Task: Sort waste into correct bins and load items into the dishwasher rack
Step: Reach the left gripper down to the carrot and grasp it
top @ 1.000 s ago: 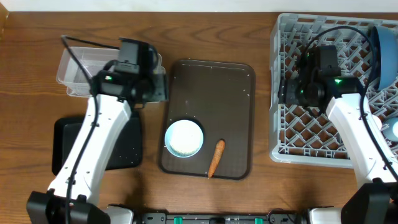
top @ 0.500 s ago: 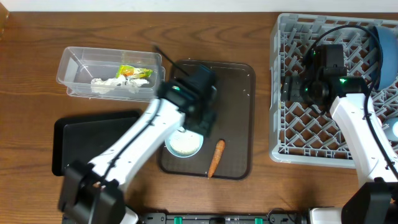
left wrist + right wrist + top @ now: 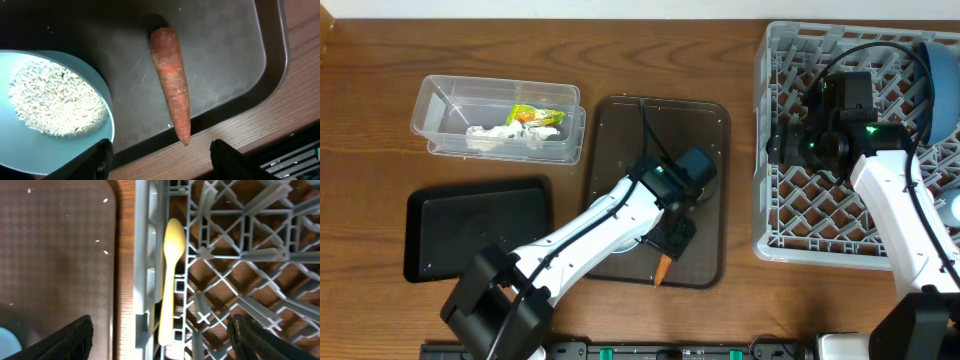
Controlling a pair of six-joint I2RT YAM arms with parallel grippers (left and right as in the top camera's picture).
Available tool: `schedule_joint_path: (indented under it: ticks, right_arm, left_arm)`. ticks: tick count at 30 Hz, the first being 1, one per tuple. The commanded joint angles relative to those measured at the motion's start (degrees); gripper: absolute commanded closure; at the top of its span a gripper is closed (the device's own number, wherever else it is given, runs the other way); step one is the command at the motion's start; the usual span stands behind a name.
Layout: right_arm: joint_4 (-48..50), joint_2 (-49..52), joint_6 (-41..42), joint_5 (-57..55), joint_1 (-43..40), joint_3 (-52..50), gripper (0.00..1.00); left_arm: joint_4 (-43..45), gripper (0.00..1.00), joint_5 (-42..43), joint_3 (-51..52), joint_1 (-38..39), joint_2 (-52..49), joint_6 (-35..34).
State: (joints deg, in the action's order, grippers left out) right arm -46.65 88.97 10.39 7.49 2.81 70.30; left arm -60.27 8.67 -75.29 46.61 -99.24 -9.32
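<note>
My wrapper and tissue lie in the tub. My left gripper has swung from there to the brown tray, fingers spread above the carrot, likely my next waste. My right gripper hovers spread over the spoon in the rack.

Carrot and rice bowl on the tray, below the left gripper

The orange carrot lies on the brown tray, its narrow tip at the tray's raised rim beside the wooden table. Just to its left, not touching, is a pale bowl holding white rice. The dark fingers are spread wide, gripping nothing.
</note>
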Motion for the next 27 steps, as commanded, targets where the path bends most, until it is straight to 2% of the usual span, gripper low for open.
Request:
schedule_joint_path:
  ticks: [1,6,7,17,21,24,27]
  right_arm:
    - [-0.2,-0.2,0.3,1.9,-0.5,-0.3,0.14]
    - [-2.0,-0.1,0.3,2.1,-0.4,-0.3,0.14]
    - [-2.3,-0.2,0.3,2.0,-0.3,-0.3,0.14]
    - [-3.1,-0.2,1.6,2.2,0.4,-0.3,0.14]
    - [-3.1,-0.1,1.6,2.2,0.4,-0.3,0.14]
    - [-5.3,-0.1,0.5,-2.8,0.0,-0.4,0.11]
    - [-4.3,0.3,3.8,-5.1,-2.4,-0.3,0.1]
  left_arm:
    - [-0.3,0.35,-0.1,1.3,0.0,-0.8,-2.2]
    - [0.4,0.34,-0.1,2.8,0.2,-0.8,-2.2]
    - [0.9,0.2,-0.1,3.1,0.2,-0.8,-2.4]
    - [8.2,0.19,-0.1,3.8,0.8,-2.5,-6.2]
    - [8.4,0.19,-0.2,3.8,2.2,-4.9,-6.2]
    - [8.5,0.19,-1.3,3.8,3.0,-7.2,-6.3]
    - [6.1,0.19,-4.6,3.8,2.2,-8.7,-10.3]
